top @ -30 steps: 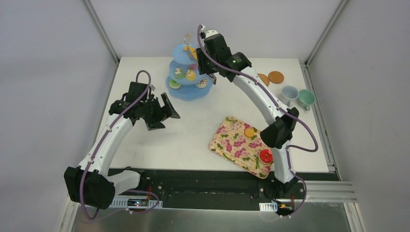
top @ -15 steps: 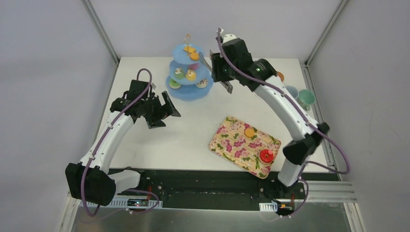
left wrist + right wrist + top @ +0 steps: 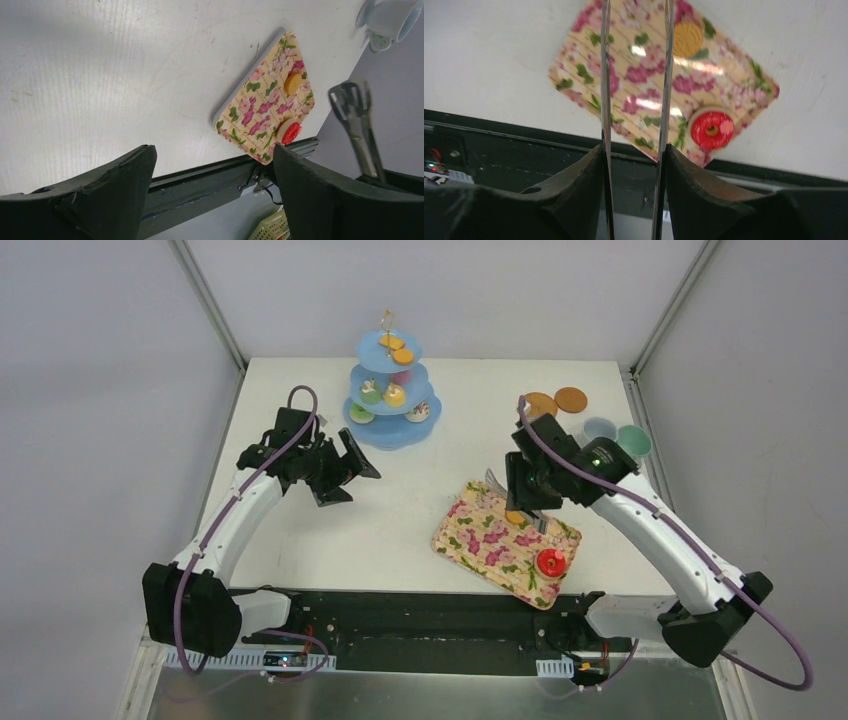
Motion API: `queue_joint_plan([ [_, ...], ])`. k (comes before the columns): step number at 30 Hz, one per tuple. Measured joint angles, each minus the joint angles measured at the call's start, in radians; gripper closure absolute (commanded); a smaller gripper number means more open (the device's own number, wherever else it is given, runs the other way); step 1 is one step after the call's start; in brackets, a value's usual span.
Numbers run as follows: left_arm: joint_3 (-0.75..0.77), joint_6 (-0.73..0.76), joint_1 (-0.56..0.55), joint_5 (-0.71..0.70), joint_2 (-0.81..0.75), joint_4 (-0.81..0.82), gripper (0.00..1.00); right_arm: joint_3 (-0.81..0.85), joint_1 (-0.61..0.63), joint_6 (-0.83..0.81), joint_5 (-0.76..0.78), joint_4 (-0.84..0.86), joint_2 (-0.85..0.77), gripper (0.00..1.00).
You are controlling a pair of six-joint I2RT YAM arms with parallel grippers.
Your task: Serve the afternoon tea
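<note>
Since a second ago the right arm is swung back from the blue tiered stand [image 3: 386, 435], and the right gripper [image 3: 634, 152] is now held above the flowered tray [image 3: 480, 540]. Its fingers are clamped on a pair of metal tongs [image 3: 358, 131], the blades slightly apart (their tips are cut off in the wrist view, so it cannot be told whether anything is between them). An orange biscuit [image 3: 688, 38] and a red donut [image 3: 711, 129] lie apart on the tray. Other sweets [image 3: 394, 395] are set on the stand's tiers. The left gripper [image 3: 212, 155] is spread wide and empty above the table [image 3: 400, 510].
</note>
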Motion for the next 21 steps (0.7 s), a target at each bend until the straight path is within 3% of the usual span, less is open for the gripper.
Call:
queue_joint_plan([
  [7,-0.004,-0.02,0.0,0.011,0.014,0.02,0.1,-0.105,-0.025,0.145,-0.001,-0.14,0.053,0.51],
  [21,-0.021,-0.021,0.0,0.013,-0.016,0.013,0.09,-0.232,-0.061,0.249,-0.037,-0.095,0.056,0.49],
])
